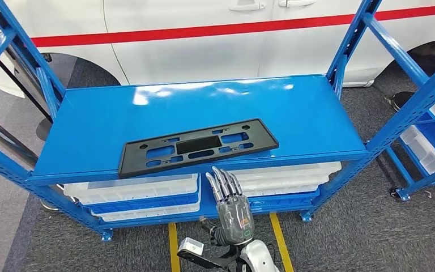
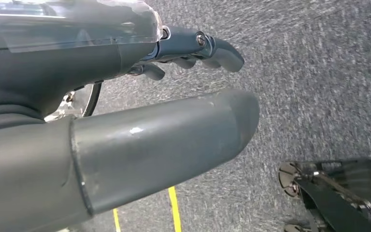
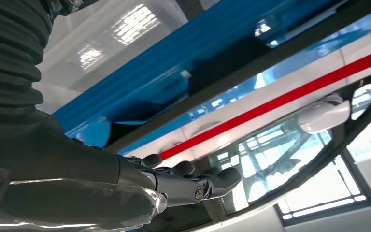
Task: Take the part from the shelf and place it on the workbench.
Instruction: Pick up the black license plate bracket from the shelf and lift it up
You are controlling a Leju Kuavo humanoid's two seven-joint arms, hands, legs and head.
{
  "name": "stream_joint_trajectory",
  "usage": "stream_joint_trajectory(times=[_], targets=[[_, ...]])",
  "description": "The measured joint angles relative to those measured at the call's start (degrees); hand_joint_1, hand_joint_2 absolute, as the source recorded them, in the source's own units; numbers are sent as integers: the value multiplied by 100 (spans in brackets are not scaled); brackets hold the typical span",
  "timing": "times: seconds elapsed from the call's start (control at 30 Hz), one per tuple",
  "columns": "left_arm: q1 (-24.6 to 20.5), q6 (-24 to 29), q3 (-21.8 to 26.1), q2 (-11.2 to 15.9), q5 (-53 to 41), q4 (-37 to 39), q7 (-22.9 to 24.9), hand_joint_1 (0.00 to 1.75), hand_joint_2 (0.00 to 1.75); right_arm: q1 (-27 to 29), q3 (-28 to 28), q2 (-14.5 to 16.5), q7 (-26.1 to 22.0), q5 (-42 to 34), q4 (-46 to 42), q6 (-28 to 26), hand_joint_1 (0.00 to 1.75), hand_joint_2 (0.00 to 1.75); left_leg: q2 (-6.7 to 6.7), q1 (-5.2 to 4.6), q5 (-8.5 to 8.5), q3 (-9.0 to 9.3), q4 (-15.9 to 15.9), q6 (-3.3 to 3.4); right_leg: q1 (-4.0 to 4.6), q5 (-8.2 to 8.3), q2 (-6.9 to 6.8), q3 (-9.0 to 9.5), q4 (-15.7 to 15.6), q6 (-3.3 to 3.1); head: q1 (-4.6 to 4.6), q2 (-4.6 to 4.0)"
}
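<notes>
**Black part flat on the blue shelf, right hand just below its edge**

Black and slotted, the part [image 1: 197,146] lies flat near the front edge of the blue shelf [image 1: 294,107], a white car [image 1: 204,34] behind. The right hand [image 1: 230,201] is raised just in front of the shelf edge, fingers straight, slightly spread, holding nothing. The left hand [image 2: 125,96] hangs over grey carpet [image 2: 319,72]; its fingers seem loosely extended and empty, though the close view is poor. White trays [image 1: 141,192] sit beneath the shelf.

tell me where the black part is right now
In the head view the black part lies flat on the blue shelf, near its front edge, just beyond the right hand, which reaches toward it.
</notes>
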Motion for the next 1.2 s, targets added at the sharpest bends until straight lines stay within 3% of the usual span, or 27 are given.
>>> stream_joint_trajectory(times=[0.1, 0.13, 0.2, 0.23, 0.27, 0.3, 0.37, 0.43, 0.5, 0.6, 0.67, 0.73, 0.77, 0.8, 0.87, 0.93, 1.0, 1.1, 1.13, 1.2], targets=[[14, 1, 17, 1, -14, 0, 32, 0, 0, 13, -162, 77, -326, -25, -4, -1, 0, 175, -5, 29, -11, 119, -64, 120, -12, -97, 12, -56, 232, 79, 1, 0], [16, 2, 22, 1, -21, 0, 39, 0, 0, 16, -209, 97, -389, -32, -4, -1, 0, 175, -5, 34, -14, 161, -79, 149, -21, -228, 16, -179, 475, 93, 1, 0], [14, 4, 30, 3, -33, 0, 49, 0, 0, 25, -295, 131, -453, -51, -2, -1, 0, 175, -6, 26, -43, 185, -81, 183, -32, -539, 20, -616, 1201, 124, 1, 0], [14, 5, 32, 4, -37, 0, 52, 0, 0, 32, -333, 145, -464, -60, 1, -1, 0, 175, -9, 21, -66, 201, -79, 191, -37, -615, 21, -834, 1497, 139, 0, 0], [15, 5, 34, 6, -39, 0, 55, 0, 0, 39, -365, 157, -467, -66, 3, -1, 0, 175, -13, 18, -94, 229, -78, 191, -38, -587, 21, -977, 1627, 144, 0, 0], [18, 6, 36, 7, -39, 0, 59, 0, 0, 44, -389, 167, -466, -68, 4, -1, 0, 175, -19, 16, -128, 273, -77, 185, -37, -433, 21, -1006, 1533, 140, 0, 0], [27, 7, 38, 6, -39, 0, 66, 0, 0, 51, -420, 183, -466, -69, 5, -1, 0, 175, -29, 16, -215, 386, -81, 157, -23, 102, 21, -789, 817, 88, 1, 0], [21, 7, 40, -1, -40, 2, 68, 0, 0, 58, -437, 194, -473, -70, 10, -1, 0, 175, -36, 12, -295, 467, -82, 103, 22, 285, 25, -593, 238, 14, 3, 0], [10, 7, 44, -5, -46, 4, 75, 0, 0, 67, -473, 215, -523, -72, 16, -1, 0, 175, -37, -1, -327, 521, -45, 27, 48, 237, 32, -549, 118, -57, 12, 0], [2, 7, 60, 8, -69, 4, 93, 0, 0, 78, -550, 257, -648, -64, 17, -1, 0, 175, -17, -4, -393, 484, 210, -55, 4, 287, 32, -385, 46, -150, 15, 0], [-10, 7, 72, 19, -95, 4, 99, 0, 0, 80, -586, 280, -675, -62, 17, -1, 0, 175, -5, 19, -620, 181, 770, -104, -8, 234, 18, -297, 16, -192, 13, 0], [-6, 12, 81, 19, -125, 4, 108, 0, 0, 84, -618, 293, -673, -49, 18, -1, 0, 175, -4, 34, -881, -258, 1396, -151, -4, 165, 18, -239, 16, -208, 11, 0], [5, 20, 87, 19, -141, 4, 117, 0, 0, 86, -636, 301, -669, -28, 19, -1, 0, 175, -4, 36, -892, -405, 1527, -163, -2, 127, 25, -195, 17, -209, 11, 0], [15, 28, 93, 22, -157, 4, 130, 0, 0, 87, -652, 306, -661, -1, 19, -1, 0, 175, -4, 37, -775, -466, 1466, -166, -2, 86, 35, -139, 19, -206, 10, 0], [32, 52, 105, 33, -195, 4, 149, 0, 0, 87, -675, 320, -641, 62, 19, -1, 0, 175, -1, 36, -242, -356, 842, -147, -2, -11, 46, -1, 20, -183, 10, 0], [33, 74, 113, 43, -241, 7, 161, 0, 0, 82, -686, 327, -597, 118, 17, -1, 0, 175, 7, 11, 70, -228, 297, -104, 6, -95, 39, 91, 26, -137, 10, 0], [30, 104, 115, 47, -294, 9, 166, 0, 0, 73, -694, 328, -508, 182, 13, -1, 0, 175, 9, -23, 87, -212, 172, -35, 18, -150, 33, 107, 25, -78, 11, 0], [32, 144, 115, 51, -356, 9, 154, 0, 0, 52, -695, 327, -312, 290, -16, -2, 0, 175, 9, 3, 120, -164, 97, 69, 24, -267, 34, 104, 96, 9, 12, 0], [29, 151, 115, 51, -367, 9, 149, 0, 0, 42, -693, 327, -247, 317, -27, -3, 0, 175, 10, 18, 118, -140, 67, 100, 21, -371, 35, 22, 273, 35, 14, 0], [18, 158, 115, 54, -381, 9, 143, 0, 0, 28, -685, 325, -118, 348, -35, -3, 0, 175, 11, 23, 95, -109, 46, 154, 3, -667, 35, -365, 965, 70, 16, 0]])
